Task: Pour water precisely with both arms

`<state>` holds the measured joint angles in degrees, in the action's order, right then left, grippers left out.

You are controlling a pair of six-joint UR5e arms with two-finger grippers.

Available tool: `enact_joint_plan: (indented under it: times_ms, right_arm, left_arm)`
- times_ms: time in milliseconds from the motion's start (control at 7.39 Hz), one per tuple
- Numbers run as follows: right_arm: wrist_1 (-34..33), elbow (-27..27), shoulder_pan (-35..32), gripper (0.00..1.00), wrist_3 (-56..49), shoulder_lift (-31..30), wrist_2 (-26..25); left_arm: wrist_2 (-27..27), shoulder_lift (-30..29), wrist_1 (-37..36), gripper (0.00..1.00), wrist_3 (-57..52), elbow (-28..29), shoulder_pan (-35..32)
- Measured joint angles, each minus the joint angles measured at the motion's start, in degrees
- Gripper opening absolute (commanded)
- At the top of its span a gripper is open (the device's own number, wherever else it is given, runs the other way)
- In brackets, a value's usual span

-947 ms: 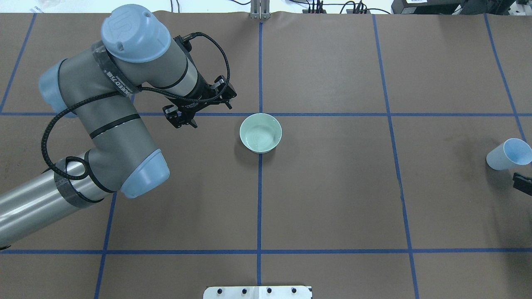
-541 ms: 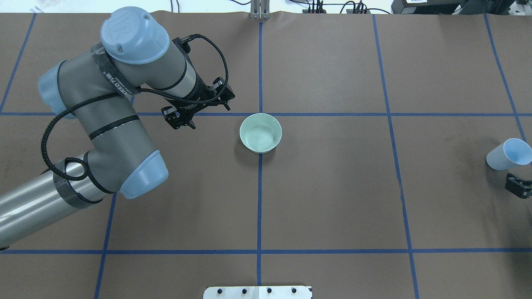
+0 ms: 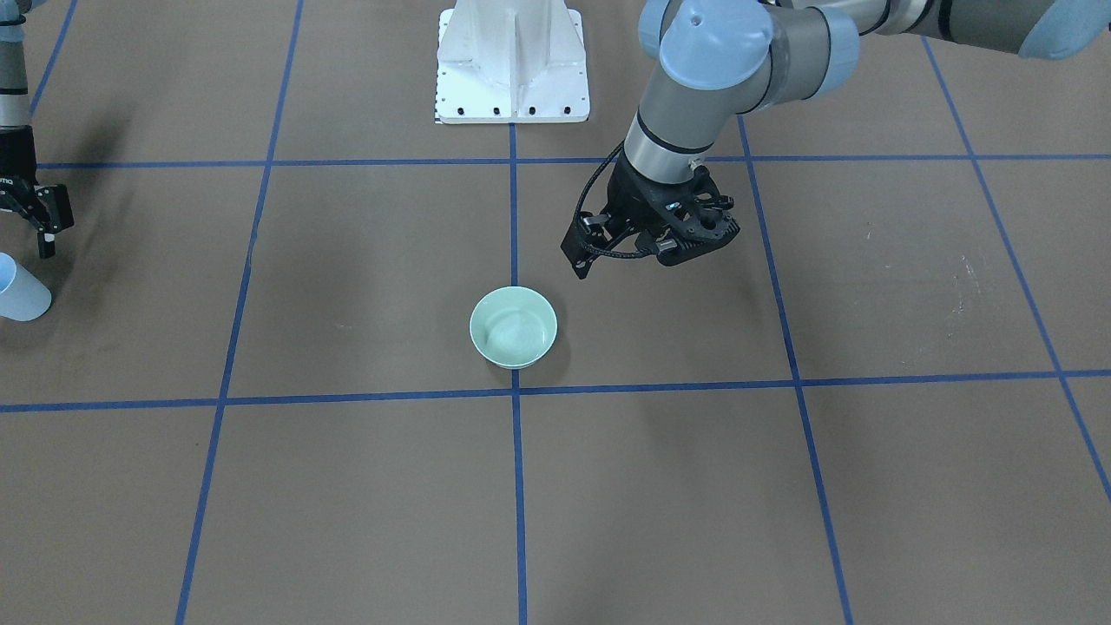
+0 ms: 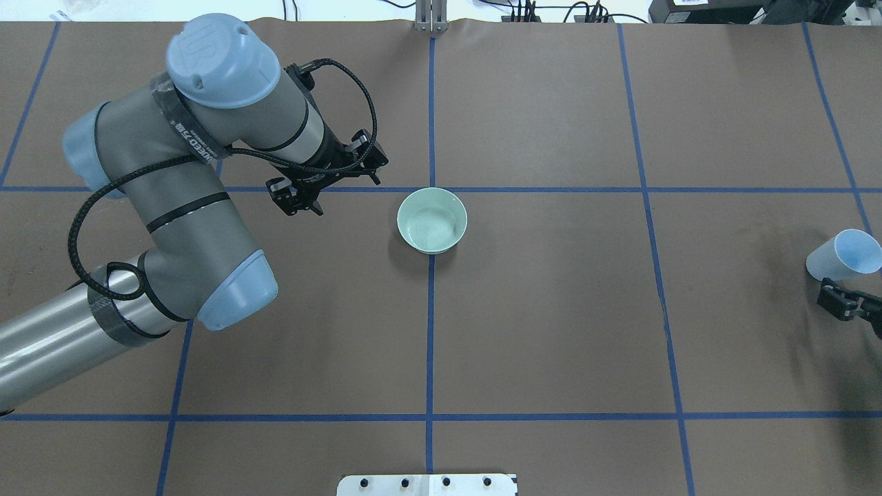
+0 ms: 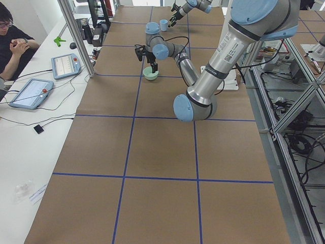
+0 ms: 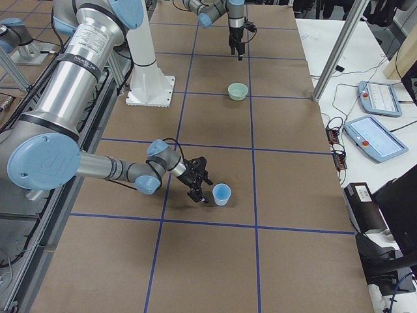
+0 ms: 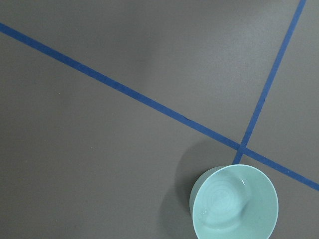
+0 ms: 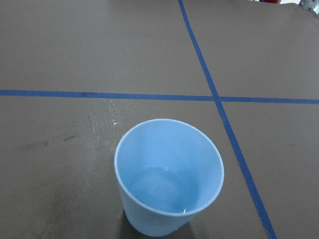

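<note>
A mint green bowl (image 4: 432, 220) stands at the table's middle on a blue tape crossing; it also shows in the front view (image 3: 513, 327) and at the bottom of the left wrist view (image 7: 234, 204). My left gripper (image 4: 324, 180) hangs open and empty above the table, to the left of the bowl and apart from it (image 3: 647, 252). A light blue cup (image 4: 844, 256) with a little water stands upright at the far right (image 8: 169, 179). My right gripper (image 4: 837, 302) is open and empty just beside the cup, not around it (image 6: 201, 184).
The white bolted pedestal (image 3: 512, 61) stands at the robot's side of the table. Blue tape lines (image 4: 648, 189) grid the brown cover. Water drops (image 8: 102, 122) lie beside the cup. A side bench with tablets (image 5: 30, 91) and a seated person (image 5: 12, 46) is beyond the far edge.
My right gripper has come in from the right edge, up close to the blue cup. My left gripper has barely moved. Bowl and cup have not moved.
</note>
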<state>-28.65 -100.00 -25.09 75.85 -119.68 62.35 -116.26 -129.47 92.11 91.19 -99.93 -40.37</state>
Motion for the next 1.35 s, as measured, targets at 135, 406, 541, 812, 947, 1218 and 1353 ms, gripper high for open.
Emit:
enact_joint_plan:
  times_ms: [135,406,541,812,947,1218,1353]
  right_arm:
    - [0.0,0.7,0.0,0.99,0.0,0.6,-0.4]
    - [0.1,1.9,0.0,0.99,-0.3,1.9,-0.8]
    - [0.1,2.3,0.0,0.99,-0.6,2.4,-1.0]
    - [0.2,3.5,0.0,0.99,-0.8,3.3,-1.1]
    - [0.2,4.4,0.0,0.99,-0.9,4.0,-1.4]
    - [0.4,5.6,-0.2,0.99,-1.0,4.8,-2.3]
    - [0.7,5.7,-0.3,0.98,-1.0,4.9,-3.1]
  left_arm:
    - [0.0,0.0,0.0,1.0,0.1,0.0,0.0]
    - [0.0,0.1,0.0,1.0,0.1,0.0,0.0]
    - [0.0,0.0,0.0,1.0,0.1,0.0,0.0]
    - [0.0,0.0,0.0,1.0,0.1,0.1,0.0]
    - [0.0,0.1,0.0,1.0,0.1,0.1,0.0]
    - [0.0,0.1,0.0,1.0,0.1,0.2,0.0]
    - [0.0,0.1,0.0,1.0,0.1,0.2,0.0]
